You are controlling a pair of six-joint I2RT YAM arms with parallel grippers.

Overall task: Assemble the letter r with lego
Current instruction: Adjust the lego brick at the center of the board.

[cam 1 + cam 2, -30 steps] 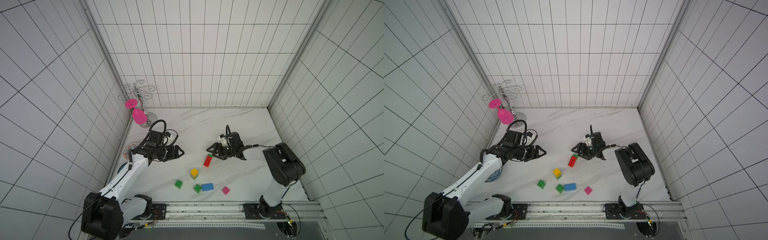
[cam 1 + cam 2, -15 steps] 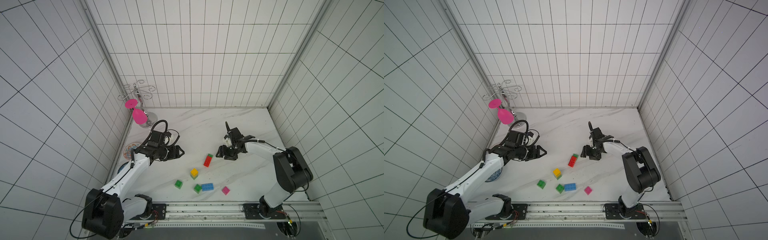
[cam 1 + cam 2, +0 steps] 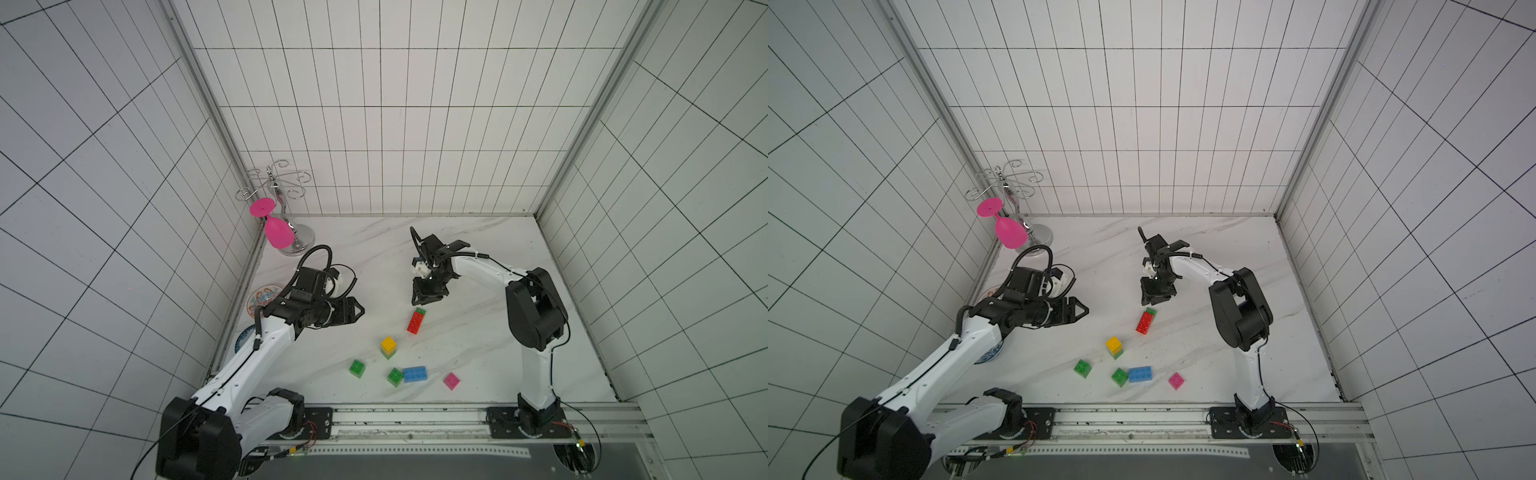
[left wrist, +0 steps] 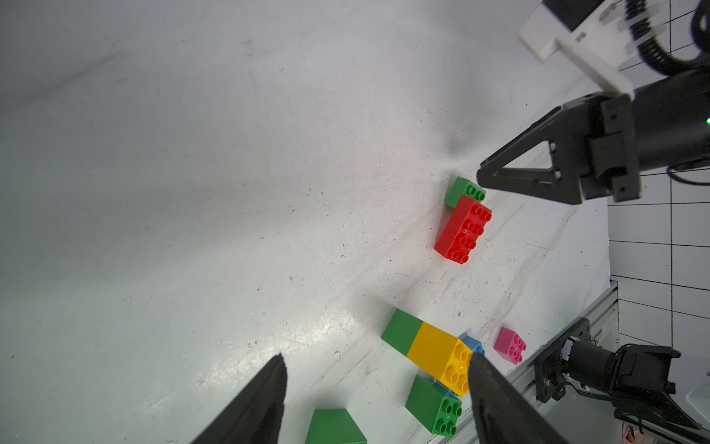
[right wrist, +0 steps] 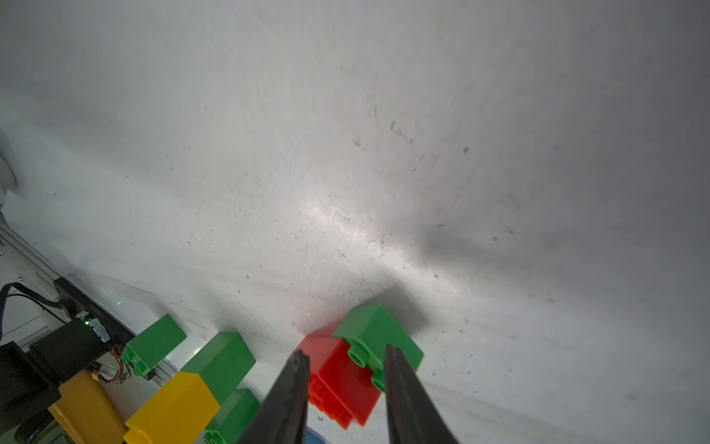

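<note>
Between the right hand [image 5: 344, 353] fingers: nothing. Narrow gap, no pinch. It hangs tips-down close to the green cube [image 5: 378, 334]; contact unclear, probably none.

That cube sits at the far end of the red brick [image 5: 342, 388]. Red overlaps part of it and two green studs show bare. Looks clipped together, but I can't tell if it's fully seated.

Next out, mid-counter [image 3: 353, 257]: yellow cube [image 3: 388, 343] stacked on a green base [image 3: 388, 355]. Beyond that, a lone green [image 3: 357, 368], a fourth green [image 3: 395, 376] touching the blue brick [image 3: 414, 374], and the pink cube [image 3: 451, 380] off by itself.

Left hand [image 3: 360, 311]: spread wide, empty, over bare counter, well apart from the bricks and pointing at them.

Handling, my read:
- Bricks are light, stiff, hollow and glossy, so they're slippery to hard fingers.
- Smooth counter: a nudged cube will likely skid or spin instead of sitting for the grasp.
- Grip across two flat opposite walls, low and square. Keep off studs and corners.
- Take the red and blue bricks across the short width, mid-length, so they don't yaw.
- Studs need a firm straight press; off-axis will probably tip the stack.
- Lifting the red/green pair by red alone risks shedding the cube.
</note>
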